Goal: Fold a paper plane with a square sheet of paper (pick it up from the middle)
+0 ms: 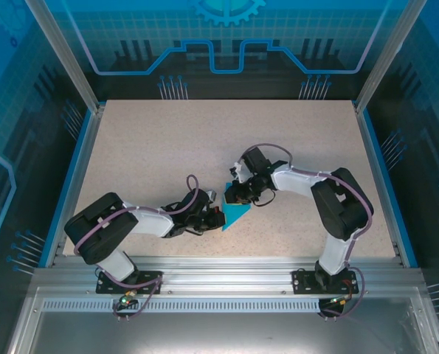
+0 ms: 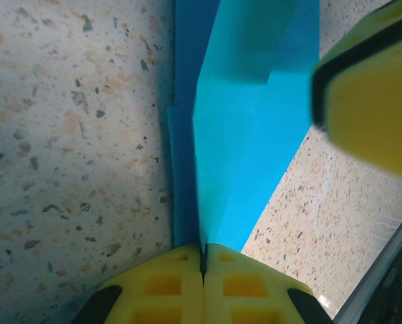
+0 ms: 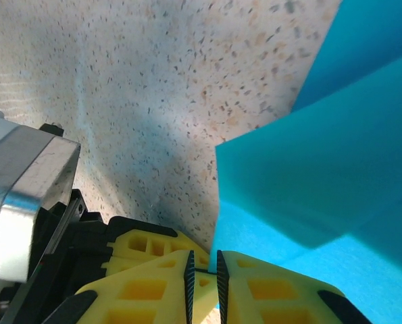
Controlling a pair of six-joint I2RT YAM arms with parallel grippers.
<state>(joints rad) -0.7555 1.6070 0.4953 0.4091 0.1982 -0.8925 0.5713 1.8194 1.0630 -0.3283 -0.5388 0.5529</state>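
Left jaws are shut on the paper (image 2: 241,155); right jaws are nearly closed at its edge, hold unclear. A sideways pull may tear it.

**Operator:** Status, left arm (image 1: 149,220)?
**Technician:** Extended toward 3 o'clock; left tool (image 1: 219,219) fully closed.
**Operator:** And right arm (image 1: 300,181)?
**Technician:** Elbow bent, forearm toward 9 o'clock; right tool (image 3: 203,260) jaws a narrow slit apart.
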